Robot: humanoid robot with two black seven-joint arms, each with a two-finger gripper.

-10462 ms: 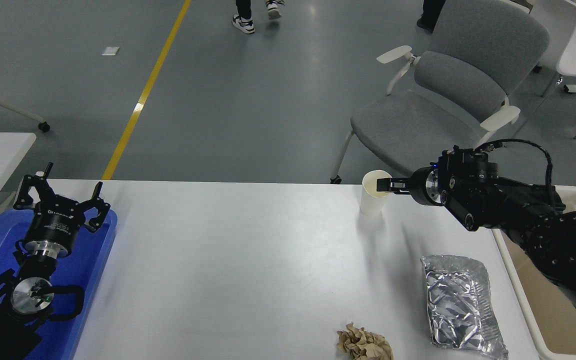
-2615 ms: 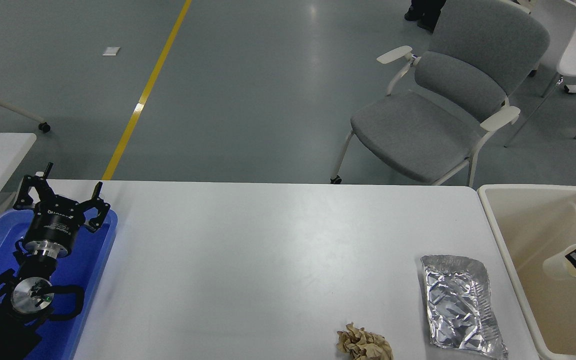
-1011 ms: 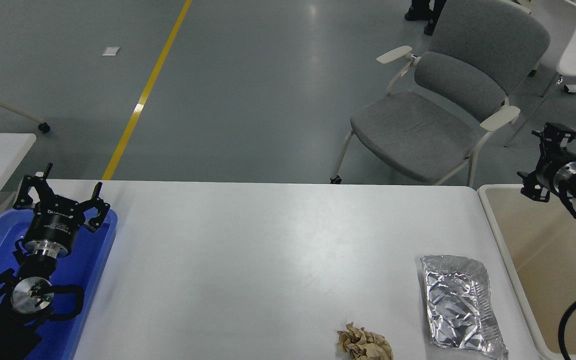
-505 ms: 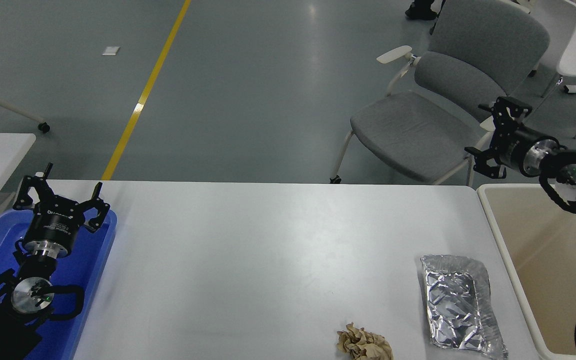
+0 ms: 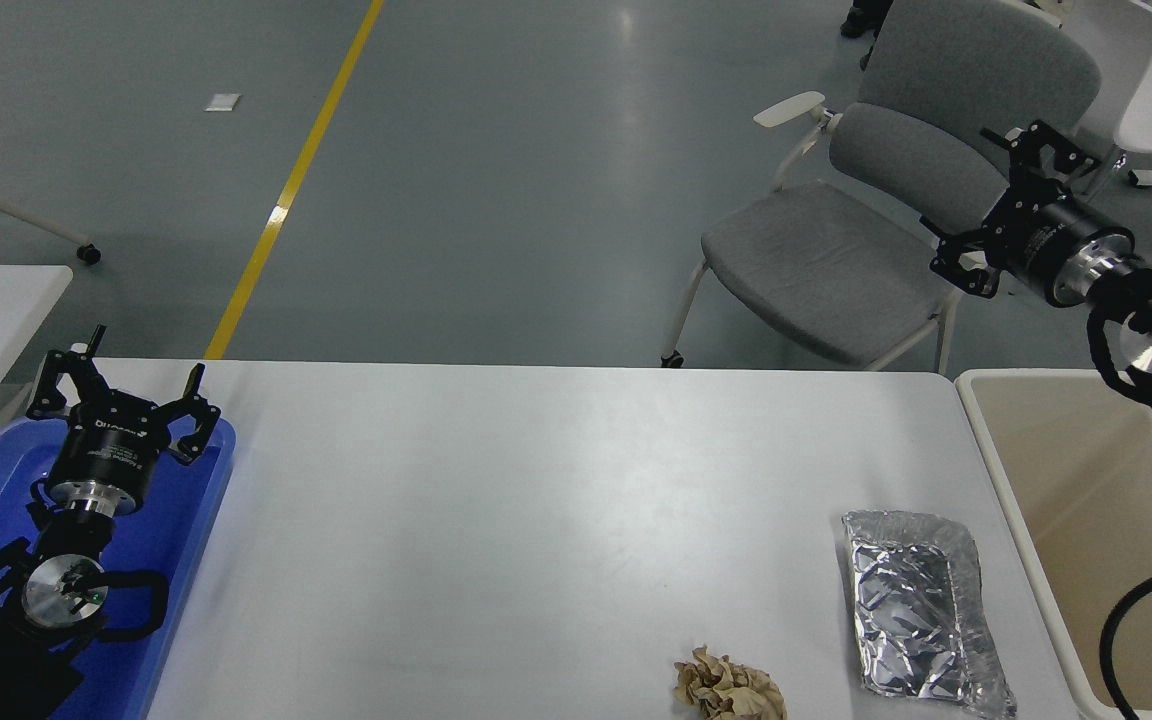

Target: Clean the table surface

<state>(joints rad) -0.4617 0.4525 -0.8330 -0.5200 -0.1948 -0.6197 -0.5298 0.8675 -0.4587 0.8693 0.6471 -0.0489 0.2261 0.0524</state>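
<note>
Litter is left in two pieces on the table surface [image 5: 536,520], which fills the lower middle of the view: a flattened foil tray [image 5: 921,610] near the right edge and a crumpled ball of brown paper [image 5: 729,690] at the near edge, just to its left. Both are kept within easy reach of the beige bin [image 5: 976,420] set against the table's right end, presumably so that rubbish can be carried across in a short sideways swing.

The right gripper [image 5: 1006,200] is held high, above the far right corner and in front of the grey chair [image 5: 866,220], with its fingers spread wide and nothing between them. Such a raised, open pose is judged to suit a fresh approach from above, clear of the bin wall. The foil tray is likely to be the nearer target; it is thin and shiny and may buckle or slip if pinched at an edge.

The left gripper [image 5: 121,405] is parked at the lower left over a blue tray [image 5: 211,480], its fingers also spread and empty, well apart from the litter, so that the working side is left unobstructed. The cleaning is judged unfinished.
</note>
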